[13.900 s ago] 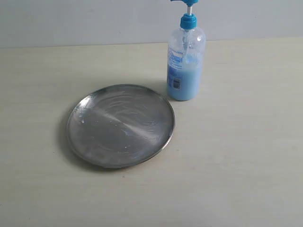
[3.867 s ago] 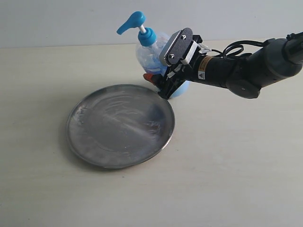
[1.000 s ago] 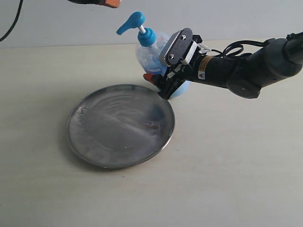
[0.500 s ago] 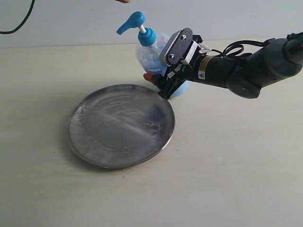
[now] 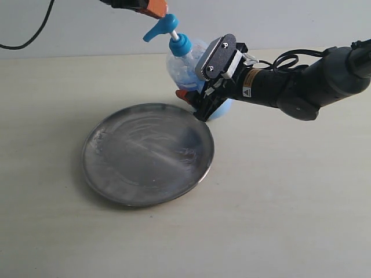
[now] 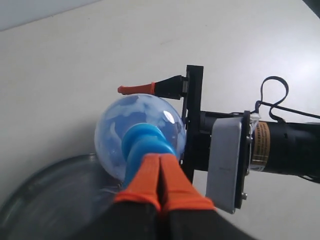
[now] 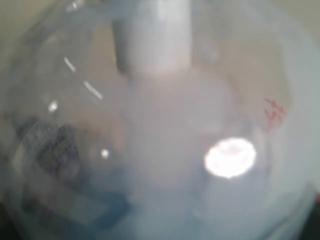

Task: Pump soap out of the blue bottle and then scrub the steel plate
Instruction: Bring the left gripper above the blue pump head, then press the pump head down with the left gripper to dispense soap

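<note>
exterior view. steel plate (image 5: 148,153) lies flat on the pale surface (image 5: 290,202), whitish swirled smear across its face. blue bottle (image 5: 186,65) stands at the plate's 1 o'clock rim, base just beside the rim, body tilted toward 11 o'clock, spout of the blue pump head (image 5: 162,26) pointing to 9 o'clock.

right gripper (image 5: 192,105) comes in from 3 o'clock, low on the bottle. jaws pinch the bottle's lower body: one orange-tipped finger shows on the plate side, the other is behind the bottle. right wrist view is filled by the clear bottle wall at close range, blurred; pale soap (image 7: 165,150) and the white dip tube show through, so the bottle sits right between the jaws.

left gripper (image 5: 153,8) enters from 11 o'clock, above the pump head. jaws pressed together, orange fingers (image 6: 145,182) side by side with no gap, nothing between them. they sit over the top of the pump head; touching or a hair above, cannot tell.
</note>
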You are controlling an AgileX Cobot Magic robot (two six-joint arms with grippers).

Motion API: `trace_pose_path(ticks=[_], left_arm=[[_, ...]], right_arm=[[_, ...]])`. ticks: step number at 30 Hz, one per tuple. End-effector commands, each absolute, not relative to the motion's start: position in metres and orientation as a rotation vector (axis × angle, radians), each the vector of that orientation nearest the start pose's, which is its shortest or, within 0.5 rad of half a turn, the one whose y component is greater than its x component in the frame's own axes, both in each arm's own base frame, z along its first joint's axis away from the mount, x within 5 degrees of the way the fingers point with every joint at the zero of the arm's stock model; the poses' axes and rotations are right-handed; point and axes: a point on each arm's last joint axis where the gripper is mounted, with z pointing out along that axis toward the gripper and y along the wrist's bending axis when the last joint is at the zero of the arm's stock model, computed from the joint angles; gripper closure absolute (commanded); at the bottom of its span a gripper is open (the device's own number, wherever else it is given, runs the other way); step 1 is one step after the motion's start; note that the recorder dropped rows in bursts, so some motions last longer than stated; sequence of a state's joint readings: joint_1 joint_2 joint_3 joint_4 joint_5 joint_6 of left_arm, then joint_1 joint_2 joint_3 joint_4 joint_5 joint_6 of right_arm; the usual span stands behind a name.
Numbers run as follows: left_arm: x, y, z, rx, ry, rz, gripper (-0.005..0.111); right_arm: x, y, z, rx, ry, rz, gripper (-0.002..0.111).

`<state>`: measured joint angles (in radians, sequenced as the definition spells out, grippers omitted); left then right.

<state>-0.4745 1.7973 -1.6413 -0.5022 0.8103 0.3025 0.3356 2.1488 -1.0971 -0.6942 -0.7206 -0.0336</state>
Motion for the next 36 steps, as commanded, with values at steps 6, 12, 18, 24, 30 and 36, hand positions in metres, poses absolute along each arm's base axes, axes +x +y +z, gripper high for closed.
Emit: trace_pose_path(ticks=[6,12,18,24,30,36], left_arm=[[0.356,-0.221,0.333,0.633,2.296,-0.709,0.106],[0.356,-0.221,0.333,0.633,2.296,-0.709,0.106],[0.358,-0.222,0.327,0.634,2.311,-0.707,0.106],[0.362,-0.225,0.318,0.63,2.336,-0.717,0.106],[0.364,-0.226,0.313,0.633,2.348,-0.716,0.106],[0.366,-0.228,0.305,0.638,2.37,-0.722,0.106]], right_arm=[[0.39,0.177,0.12,-1.093,1.546,0.249,0.108],[0.39,0.177,0.12,-1.093,1.546,0.249,0.108],[0.39,0.178,0.121,-1.079,1.539,0.267,0.108],[0.39,0.178,0.121,-1.078,1.54,0.268,0.108],[0.389,0.178,0.121,-1.081,1.539,0.27,0.108],[0.387,0.18,0.121,-1.122,1.514,0.278,0.108]])
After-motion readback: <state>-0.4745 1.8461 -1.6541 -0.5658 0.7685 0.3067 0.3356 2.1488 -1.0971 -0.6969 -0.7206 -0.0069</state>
